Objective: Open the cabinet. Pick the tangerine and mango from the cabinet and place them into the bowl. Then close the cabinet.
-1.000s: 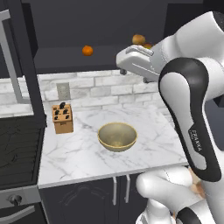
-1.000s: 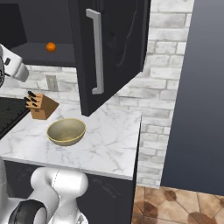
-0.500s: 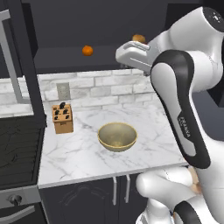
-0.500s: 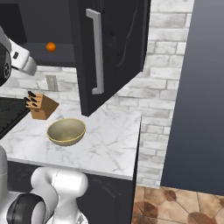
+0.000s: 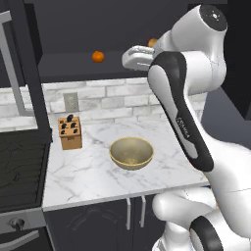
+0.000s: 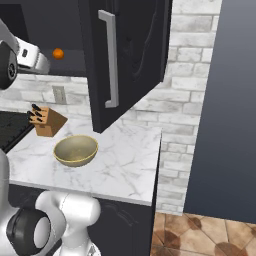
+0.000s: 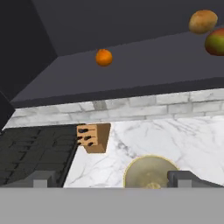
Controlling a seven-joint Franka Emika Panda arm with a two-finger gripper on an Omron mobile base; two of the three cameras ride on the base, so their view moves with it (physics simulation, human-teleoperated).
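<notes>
The cabinet [image 5: 78, 72] stands open, its right door [image 6: 131, 55] swung out over the counter. The tangerine [image 5: 98, 56] [image 6: 58, 53] [image 7: 103, 57] sits alone on the shelf's left part. The mango [image 7: 215, 42] lies at the shelf's right end, next to a duller brownish-orange fruit [image 7: 203, 21]. My gripper [image 5: 128, 60] [image 6: 41, 61] [image 7: 113, 179] hangs open and empty in front of the shelf edge, just right of the tangerine and apart from it. The tan-gold bowl [image 5: 131, 153] [image 6: 75, 150] [image 7: 151, 173] rests on the counter below.
A wooden knife block [image 5: 70, 132] [image 6: 45, 121] [image 7: 92, 137] stands left of the bowl by the brick wall. A black stove [image 5: 22, 166] borders the marble counter [image 5: 88, 171] on the left. The left cabinet door [image 5: 22, 63] also hangs open.
The hand has risen and shifted left along the shelf front, closer to the tangerine, as the arm folded upward. The fruit and the bowl have not moved.
</notes>
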